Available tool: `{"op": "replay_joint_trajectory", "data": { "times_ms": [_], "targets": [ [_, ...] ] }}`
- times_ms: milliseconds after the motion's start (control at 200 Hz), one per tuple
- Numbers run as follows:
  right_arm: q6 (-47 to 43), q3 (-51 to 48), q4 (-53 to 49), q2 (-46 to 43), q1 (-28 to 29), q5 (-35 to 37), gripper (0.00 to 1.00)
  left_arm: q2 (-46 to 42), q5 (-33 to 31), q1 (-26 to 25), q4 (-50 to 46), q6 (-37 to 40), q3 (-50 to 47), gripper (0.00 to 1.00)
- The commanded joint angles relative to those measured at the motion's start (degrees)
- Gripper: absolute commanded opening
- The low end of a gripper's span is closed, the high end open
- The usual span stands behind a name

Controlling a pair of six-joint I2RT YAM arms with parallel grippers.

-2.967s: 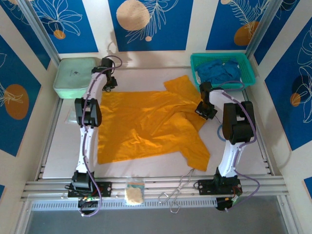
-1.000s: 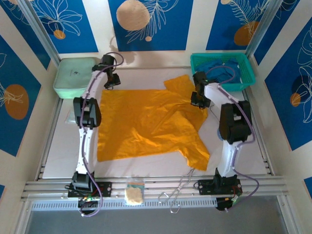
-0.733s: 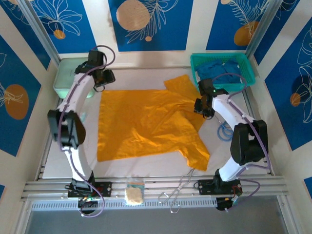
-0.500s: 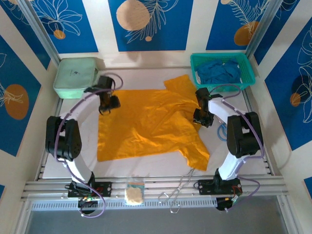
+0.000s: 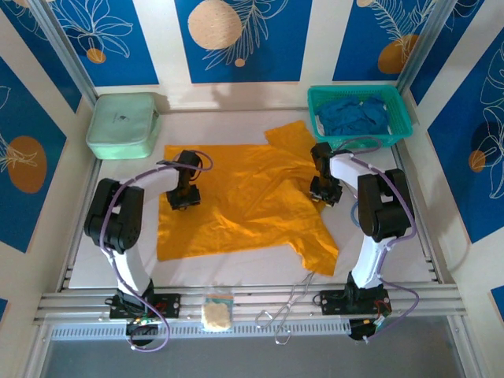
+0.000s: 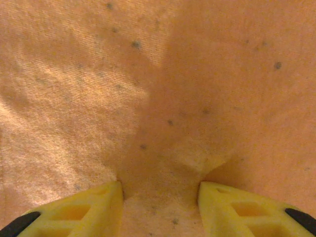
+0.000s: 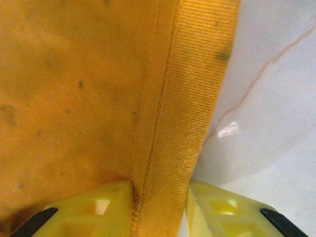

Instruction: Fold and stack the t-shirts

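Observation:
The mustard-orange t-shirt [image 5: 244,206] lies spread flat across the middle of the table. My left gripper [image 5: 182,197] is down on its left part; in the left wrist view the gripper [image 6: 160,191] stands open, its yellow fingertips [image 6: 94,205] pressed into the orange cloth [image 6: 163,98] with a small ridge of it between them. My right gripper [image 5: 324,193] is at the shirt's right edge. In the right wrist view it [image 7: 160,190] is closing on the ribbed hem band [image 7: 195,98]. Deep blue t-shirts [image 5: 352,116] lie bunched in the basket.
The teal mesh basket [image 5: 402,120] stands at the back right and a pale mint-green pouch [image 5: 122,124] at the back left. A small packet [image 5: 216,312] and a wire tool [image 5: 287,309] rest on the front rail. White table [image 7: 276,98] shows right of the shirt.
My left arm has swung from beside the pouch down onto the shirt's left part. My right gripper has shifted a little along the shirt's right edge and stays low on it.

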Motion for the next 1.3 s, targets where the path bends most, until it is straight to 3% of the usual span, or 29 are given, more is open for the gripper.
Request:
{"op": "replay_joint_trajectory", "data": {
  "times_ms": [0,150,500,785,956,1046,1151,1296],
  "targets": [
    [-3.04,1.46,-3.42,1.76,-0.91,6.82,0.28,5.52,-5.06,0.03,-5.6,1.66,2.4,0.45],
    [-7.81,4.27,-3.55,2.99,-1.64,15.7,0.0,9.11,-7.69,0.04,-8.94,3.85,7.36,0.45],
    [-18.55,9.0,3.19,4.56,-1.06,29.66,0.0,16.61,-8.4,-0.02,-15.14,8.79,18.58,0.42],
    [-19.75,8.09,6.79,3.71,1.78,33.3,0.0,18.34,-11.83,-0.01,-16.81,11.79,23.27,0.42],
    [-13.05,7.44,1.17,2.93,3.41,39.56,0.16,16.37,-14.19,0.01,-15.53,13.1,23.61,0.42],
    [-11.46,5.15,0.89,-0.88,4.49,39.2,0.27,14.68,-17.57,-0.04,-15.2,14.27,23.8,0.42],
    [-8.86,3.84,-1.78,-5.49,4.62,33.61,0.4,12.18,-20.12,0.01,-14.3,15.48,23.4,0.53],
    [-4.73,-0.61,-5.46,-13.16,3.79,19.01,0.44,5.99,-19.25,-0.42,-12.28,15.15,19.95,0.69]
  ]
}}
